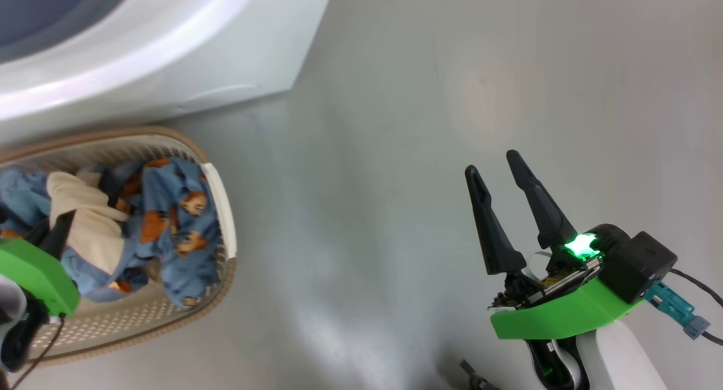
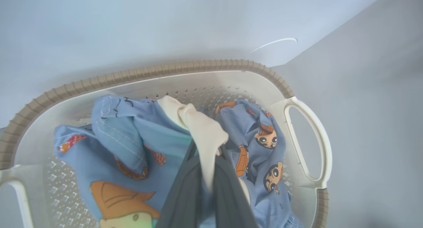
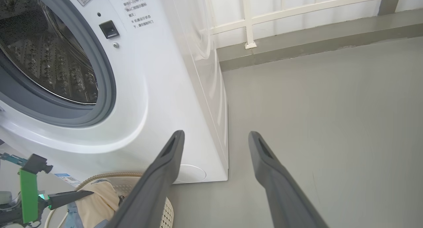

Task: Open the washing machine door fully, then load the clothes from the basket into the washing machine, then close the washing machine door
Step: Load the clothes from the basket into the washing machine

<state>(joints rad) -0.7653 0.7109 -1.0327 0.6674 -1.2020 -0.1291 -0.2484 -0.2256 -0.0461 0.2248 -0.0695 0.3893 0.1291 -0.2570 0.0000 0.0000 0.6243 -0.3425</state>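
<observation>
Basket [image 1: 219, 193] of laundry sits on the grey floor [image 1: 395, 152] just in front of the white washing machine [image 3: 158, 89], heaped with blue cartoon-print clothes [image 1: 169, 220]. The left gripper [image 2: 206, 152] reaches into it, dark fingers pinched tight on a beige cloth [image 2: 205, 132] atop the pile. The right gripper [image 1: 492, 162] hangs over bare floor well to the side, fingers spread wide, holding nothing. The washer's steel drum [image 3: 43, 56] shows through its grey-ringed opening.

Chinese print [image 3: 138, 13] on washing machine [image 3: 158, 89] front, too small to read; blue label [image 3: 66, 179] at btm corner, illegible.
</observation>
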